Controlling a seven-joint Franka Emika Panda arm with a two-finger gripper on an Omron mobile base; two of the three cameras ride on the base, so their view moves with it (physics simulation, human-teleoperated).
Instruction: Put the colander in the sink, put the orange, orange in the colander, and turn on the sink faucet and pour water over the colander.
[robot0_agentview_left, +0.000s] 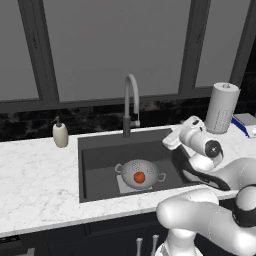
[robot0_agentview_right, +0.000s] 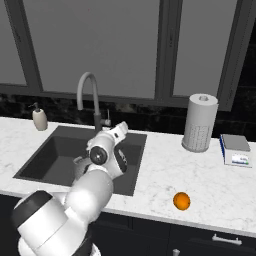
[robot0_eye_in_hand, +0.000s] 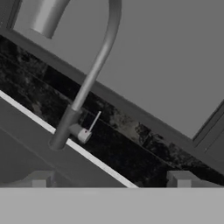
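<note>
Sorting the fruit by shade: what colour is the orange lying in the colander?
Darker reddish-orange. The orange inside the colander shows best in the left base view.

**Three views around one sink**

The left base view looks forward and down from behind the arm at the sink (robot0_agentview_left: 100, 150). The right base view covers that same sink (robot0_agentview_right: 55, 155) from the other side, plus more tabletop (robot0_agentview_right: 200, 175). The hand view sits close to the sink faucet (robot0_eye_in_hand: 87, 83), tilted.
</note>
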